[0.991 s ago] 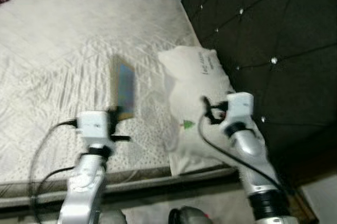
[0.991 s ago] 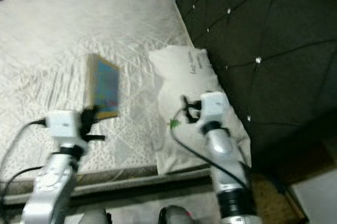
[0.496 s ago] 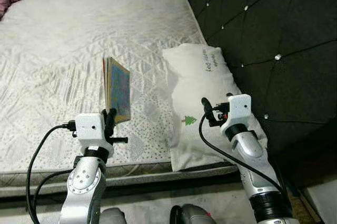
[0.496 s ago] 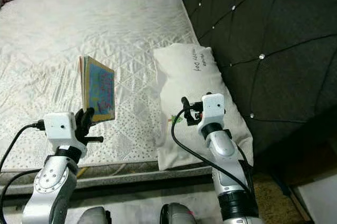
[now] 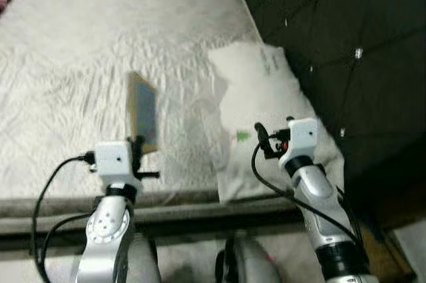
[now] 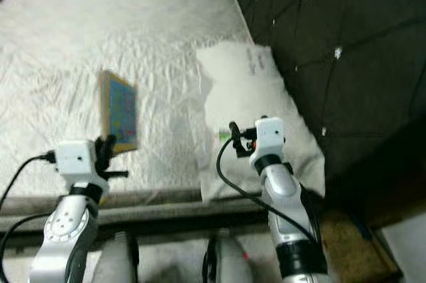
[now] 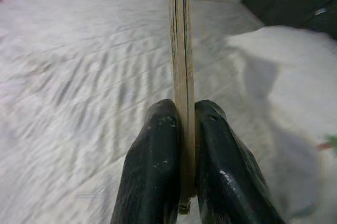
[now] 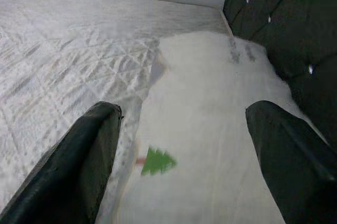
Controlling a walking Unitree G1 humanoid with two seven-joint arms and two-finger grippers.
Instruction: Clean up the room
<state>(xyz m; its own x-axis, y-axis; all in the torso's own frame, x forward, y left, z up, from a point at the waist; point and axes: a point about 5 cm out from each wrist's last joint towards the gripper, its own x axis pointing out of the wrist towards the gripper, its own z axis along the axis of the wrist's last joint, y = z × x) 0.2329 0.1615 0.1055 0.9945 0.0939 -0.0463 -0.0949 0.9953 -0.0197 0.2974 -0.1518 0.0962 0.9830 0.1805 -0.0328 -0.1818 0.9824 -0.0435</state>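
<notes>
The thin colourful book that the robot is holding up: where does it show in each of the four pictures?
Left eye view: thin colourful book, left of centre, above the left gripper.
Right eye view: book, further left.
Left wrist view: edge-on, clamped between black fingers.
Right wrist view: not in it.
Shared landmark: white pillow with a green tree.

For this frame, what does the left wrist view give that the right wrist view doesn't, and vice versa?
Left wrist view: the left end effector shut on a thin book, seen edge-on and upright between its fingers.

Right wrist view: the right end effector open and holding nothing, its fingers spread above the white pillow, whose green tree print shows clearly.

Both: the quilted white mattress, the pillow and the dark tufted headboard.
</notes>
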